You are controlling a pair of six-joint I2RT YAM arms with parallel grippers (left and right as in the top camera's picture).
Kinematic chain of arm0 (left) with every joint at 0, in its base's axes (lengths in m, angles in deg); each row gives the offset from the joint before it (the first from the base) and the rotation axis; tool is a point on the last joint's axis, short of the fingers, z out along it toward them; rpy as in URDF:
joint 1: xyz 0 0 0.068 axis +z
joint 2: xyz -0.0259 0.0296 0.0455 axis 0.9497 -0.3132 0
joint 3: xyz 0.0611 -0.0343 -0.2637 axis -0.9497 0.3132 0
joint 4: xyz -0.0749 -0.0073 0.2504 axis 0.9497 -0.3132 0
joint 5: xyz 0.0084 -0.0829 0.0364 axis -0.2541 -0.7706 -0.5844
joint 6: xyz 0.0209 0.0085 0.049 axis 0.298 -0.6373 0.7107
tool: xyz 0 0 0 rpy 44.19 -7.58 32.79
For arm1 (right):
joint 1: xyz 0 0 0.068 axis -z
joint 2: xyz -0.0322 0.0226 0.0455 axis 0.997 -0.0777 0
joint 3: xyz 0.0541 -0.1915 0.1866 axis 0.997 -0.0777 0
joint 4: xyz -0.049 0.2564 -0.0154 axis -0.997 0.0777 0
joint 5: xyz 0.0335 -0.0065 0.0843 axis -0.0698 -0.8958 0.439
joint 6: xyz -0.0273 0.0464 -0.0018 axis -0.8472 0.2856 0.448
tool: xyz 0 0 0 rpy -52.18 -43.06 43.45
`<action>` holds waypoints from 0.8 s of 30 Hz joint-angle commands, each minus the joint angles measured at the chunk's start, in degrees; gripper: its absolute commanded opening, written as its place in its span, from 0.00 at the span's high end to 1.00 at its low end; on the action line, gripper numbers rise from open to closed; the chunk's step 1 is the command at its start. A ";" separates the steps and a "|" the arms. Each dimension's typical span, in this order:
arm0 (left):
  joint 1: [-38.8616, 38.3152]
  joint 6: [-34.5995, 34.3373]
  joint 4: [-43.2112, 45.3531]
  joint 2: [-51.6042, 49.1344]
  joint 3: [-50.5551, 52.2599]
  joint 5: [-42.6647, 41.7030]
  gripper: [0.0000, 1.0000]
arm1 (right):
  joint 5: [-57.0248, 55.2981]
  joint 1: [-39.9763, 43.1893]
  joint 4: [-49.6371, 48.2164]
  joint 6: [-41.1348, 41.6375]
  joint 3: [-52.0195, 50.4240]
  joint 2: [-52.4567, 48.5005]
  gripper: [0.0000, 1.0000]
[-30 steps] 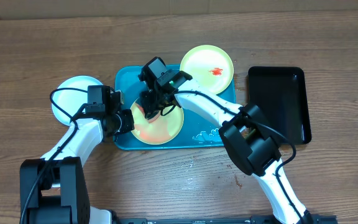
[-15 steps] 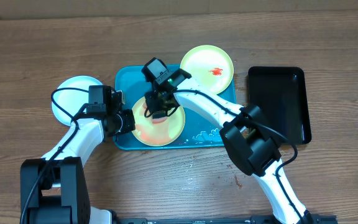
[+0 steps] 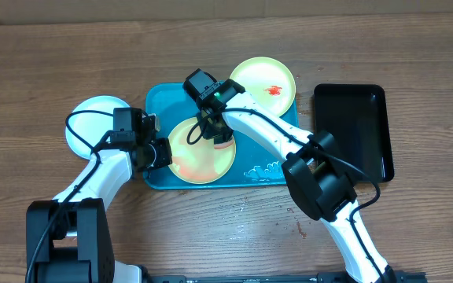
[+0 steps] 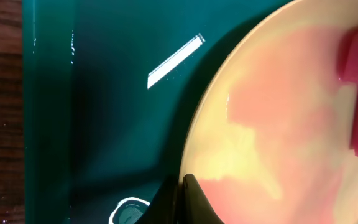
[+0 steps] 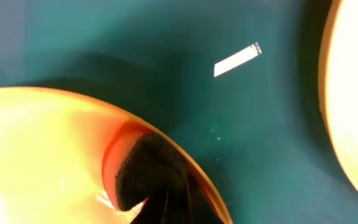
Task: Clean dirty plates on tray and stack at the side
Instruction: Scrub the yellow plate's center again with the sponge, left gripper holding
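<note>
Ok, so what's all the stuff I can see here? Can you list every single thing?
turquoise tray: one, blue-green, in the middle of the table.
cream plates: two, with cream-yellow rims. One is in the tray, smeared reddish. One is over the tray's far right corner, with a red blob on it.
white plate: one, with a pale blue rim, on the table left of the tray.
black tray: one, black, right of the turquoise tray.
pink sponge: one, pink, on the smeared plate.
table: one, brown wood, under everything.
left gripper: one, black, at the smeared plate's left rim. Its grip is unclear.
right gripper: one, black, holding the sponge.
</note>
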 commanded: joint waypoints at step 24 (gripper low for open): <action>-0.87 -10.45 -1.88 -1.49 0.79 0.37 0.68 | 11.52 0.83 1.29 -1.88 -4.09 -0.61 0.96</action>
